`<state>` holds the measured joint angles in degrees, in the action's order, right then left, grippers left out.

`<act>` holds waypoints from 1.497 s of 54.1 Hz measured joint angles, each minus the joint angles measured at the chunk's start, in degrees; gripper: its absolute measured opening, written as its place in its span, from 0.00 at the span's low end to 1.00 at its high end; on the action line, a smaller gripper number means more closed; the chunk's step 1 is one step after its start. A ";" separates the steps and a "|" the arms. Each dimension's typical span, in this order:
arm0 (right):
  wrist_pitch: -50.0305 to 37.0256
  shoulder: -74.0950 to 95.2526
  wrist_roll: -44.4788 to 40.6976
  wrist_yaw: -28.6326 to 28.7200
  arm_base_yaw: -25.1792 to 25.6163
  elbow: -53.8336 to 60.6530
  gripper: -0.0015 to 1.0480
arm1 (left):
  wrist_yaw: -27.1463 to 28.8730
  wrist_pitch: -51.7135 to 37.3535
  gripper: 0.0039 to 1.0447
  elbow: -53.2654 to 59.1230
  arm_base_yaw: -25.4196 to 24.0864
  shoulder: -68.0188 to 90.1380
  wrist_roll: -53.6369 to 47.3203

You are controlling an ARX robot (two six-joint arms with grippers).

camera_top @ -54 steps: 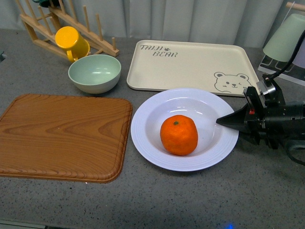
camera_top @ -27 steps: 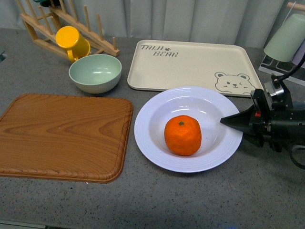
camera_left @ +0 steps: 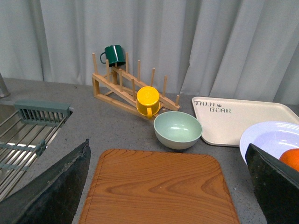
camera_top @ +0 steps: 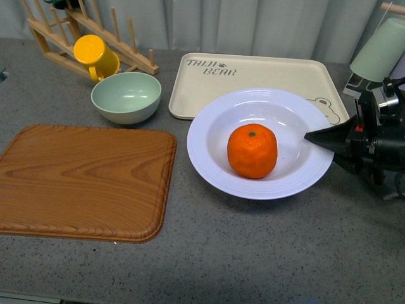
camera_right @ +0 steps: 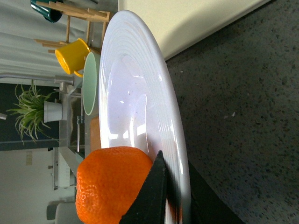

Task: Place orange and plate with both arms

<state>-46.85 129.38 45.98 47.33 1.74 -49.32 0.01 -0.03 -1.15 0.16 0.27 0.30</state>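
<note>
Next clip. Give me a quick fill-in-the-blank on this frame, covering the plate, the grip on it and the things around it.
The plate is clamped at its rim by the ____ gripper.
The plate carries exactly ____ orange.
The mug next to the pale green bowl is ____ in colour.
The second word printed on the beige tray is ____.
Missing words: right; one; yellow; BEAR.
</note>
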 joint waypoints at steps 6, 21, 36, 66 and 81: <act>-0.46 0.00 2.03 -0.04 -0.02 -2.51 0.03 | 0.00 0.00 0.94 0.00 -0.02 0.00 0.00; 2.56 5.40 8.09 -2.21 -1.38 -15.72 0.03 | 0.00 0.00 0.94 0.00 -0.02 0.00 0.00; 10.97 16.48 12.07 -5.73 -3.34 -35.45 0.03 | 0.00 0.00 0.94 0.00 0.00 0.00 0.00; 29.44 27.02 6.51 -10.51 -4.57 -57.83 0.08 | 0.00 0.00 0.94 0.00 -0.02 0.00 -0.02; 29.03 24.26 3.17 -12.81 -4.13 -52.15 0.49 | 0.00 0.00 0.94 0.00 -0.02 0.00 -0.02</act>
<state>-17.82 153.64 49.15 34.52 -2.39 -101.47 0.01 -0.03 -1.15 0.14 0.27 0.27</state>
